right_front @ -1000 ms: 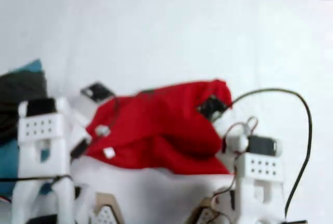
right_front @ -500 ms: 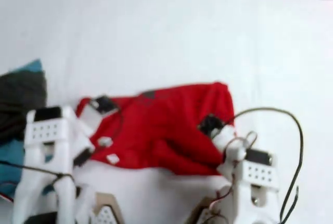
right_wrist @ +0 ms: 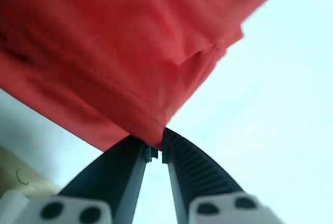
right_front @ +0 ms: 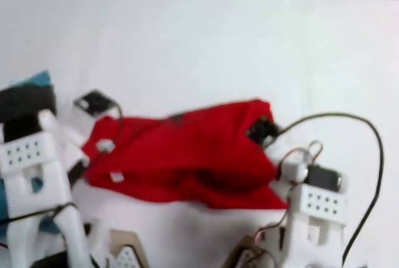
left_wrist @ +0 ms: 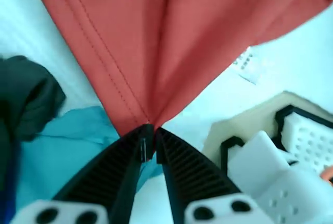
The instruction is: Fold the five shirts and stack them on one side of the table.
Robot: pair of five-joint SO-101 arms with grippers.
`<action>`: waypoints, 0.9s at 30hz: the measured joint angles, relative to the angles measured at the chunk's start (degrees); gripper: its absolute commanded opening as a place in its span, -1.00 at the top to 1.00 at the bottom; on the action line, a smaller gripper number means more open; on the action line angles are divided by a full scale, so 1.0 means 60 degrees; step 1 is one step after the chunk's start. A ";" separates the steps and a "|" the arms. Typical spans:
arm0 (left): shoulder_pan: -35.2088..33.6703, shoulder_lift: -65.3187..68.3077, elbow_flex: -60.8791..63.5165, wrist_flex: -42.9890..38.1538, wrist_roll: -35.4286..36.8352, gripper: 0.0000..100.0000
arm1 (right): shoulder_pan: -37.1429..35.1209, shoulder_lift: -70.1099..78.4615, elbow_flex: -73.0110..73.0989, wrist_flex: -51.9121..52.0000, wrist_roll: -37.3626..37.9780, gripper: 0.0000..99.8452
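Mid-fold on the red shirt (right_front: 187, 156). It lies bunched toward 6 o'clock on the white worktop (right_front: 199, 37), between the two arms. Left tool (left_wrist: 150, 148) is clamped on a hemmed corner at the shirt's 9 o'clock end, and right tool (right_wrist: 154, 153) is clamped on an edge at its 3 o'clock end. At the worktop's 9 o'clock, a dark garment (right_front: 25, 101) lies over a teal one (right_front: 40, 81). I judge that to be the started stack. The red shirt is not yet folded flat or stacked.
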 measured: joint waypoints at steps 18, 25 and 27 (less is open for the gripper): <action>-0.0044 0.0000 0.2139 -0.1407 -0.0484 0.95 | 0.1978 0.0000 0.1685 0.0015 0.2725 0.96; -0.0059 0.0000 0.1788 -0.1421 -0.0484 0.67 | 0.2037 0.0000 0.1700 -0.0264 0.2667 0.42; -0.0059 0.0000 0.1377 -0.1143 -0.0484 0.59 | 0.2037 0.0000 0.1641 -0.0249 0.2549 0.37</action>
